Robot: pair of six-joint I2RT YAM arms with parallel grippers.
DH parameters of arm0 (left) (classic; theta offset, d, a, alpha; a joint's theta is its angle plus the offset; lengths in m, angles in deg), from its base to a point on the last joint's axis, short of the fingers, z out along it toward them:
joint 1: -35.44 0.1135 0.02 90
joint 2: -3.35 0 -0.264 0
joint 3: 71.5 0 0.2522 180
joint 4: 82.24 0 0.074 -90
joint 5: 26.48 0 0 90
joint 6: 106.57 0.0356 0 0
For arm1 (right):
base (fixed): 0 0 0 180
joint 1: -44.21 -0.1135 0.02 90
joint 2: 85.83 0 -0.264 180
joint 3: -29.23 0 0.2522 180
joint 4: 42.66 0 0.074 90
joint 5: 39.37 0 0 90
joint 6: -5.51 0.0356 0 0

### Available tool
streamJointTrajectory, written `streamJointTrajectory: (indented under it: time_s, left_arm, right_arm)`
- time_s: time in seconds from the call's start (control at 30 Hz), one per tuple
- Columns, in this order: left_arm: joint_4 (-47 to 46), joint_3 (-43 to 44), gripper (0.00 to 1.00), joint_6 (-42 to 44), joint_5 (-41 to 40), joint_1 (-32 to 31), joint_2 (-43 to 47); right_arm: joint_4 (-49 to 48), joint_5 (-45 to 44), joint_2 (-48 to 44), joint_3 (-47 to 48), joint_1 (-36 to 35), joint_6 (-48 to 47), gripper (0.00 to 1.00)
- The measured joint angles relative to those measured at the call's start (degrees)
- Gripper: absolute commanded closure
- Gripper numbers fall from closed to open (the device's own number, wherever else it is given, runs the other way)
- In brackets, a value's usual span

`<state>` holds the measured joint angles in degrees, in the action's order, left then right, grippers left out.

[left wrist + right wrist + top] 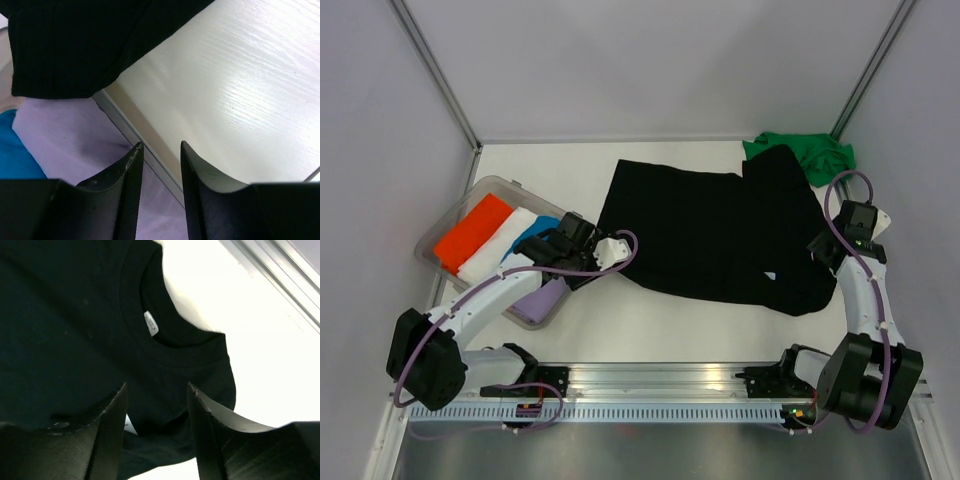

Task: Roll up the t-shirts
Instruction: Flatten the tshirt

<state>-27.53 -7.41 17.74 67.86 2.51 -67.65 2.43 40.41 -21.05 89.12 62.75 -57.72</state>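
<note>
At the left, by the bin [455,212], the left gripper [161,146] seemed liable to close on the rim rather than the hem of the black t-shirt [705,235]; its jaws stood narrowly parted, empty. Over the collar, the right gripper [157,386] gaped wider, holding nothing. The green t-shirt [810,155] lay bunched far right.

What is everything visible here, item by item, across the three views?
Black fabric short-sleeved t-shirt: one, black, spread across mid-table.
Green fabric t-shirt: one, bright green, crumpled at far right corner.
Clear plastic bin: one, transparent, table's left side.
Folded cloths: four, orange, white, blue, lavender, side by side in bin.
White wood-grain table: one, white, under everything.
Metal rail: one, silver, near edge.
Left hand: one, black, open, over bin's edge.
Right hand: one, black, open, above shirt's collar.
</note>
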Motion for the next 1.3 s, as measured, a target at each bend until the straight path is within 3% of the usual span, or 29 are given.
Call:
streamJointTrajectory:
  time_s: [0.27,0.8,0.87,0.97,1.07,1.23,1.3]
  left_arm:
    - [3.9,2.3,0.58,-0.2,3.3,-1.3,2.3]
    - [6.0,13.1,0.54,-0.9,0.8,-2.4,4.4]
    - [6.0,13.4,0.54,-1.0,-1.2,-3.3,4.5]
    - [6.9,13.1,0.53,-1.0,-3.1,-3.8,5.3]
    - [7.4,12.3,0.53,-0.9,-4.3,-3.9,6.9]
    - [7.8,12.2,0.53,-0.8,-4.0,-4.0,6.2]
    - [7.7,12.6,0.53,-0.8,-3.7,-4.0,4.3]
  right_arm:
    - [2.7,-0.4,0.3,1.4,0.0,0.6,0.29]
    - [18.6,12.9,-10.6,2.5,0.0,2.0,0.33]
    - [19.0,11.9,-10.0,2.4,0.0,1.7,0.4]
    - [18.0,10.3,-6.8,2.3,0.0,1.0,0.64]
    - [14.8,9.2,-1.1,1.9,0.0,0.8,0.79]
    - [9.2,8.5,9.2,4.0,0.0,0.3,1.0]
    - [6.9,8.5,14.7,7.1,0.0,0.7,1.0]
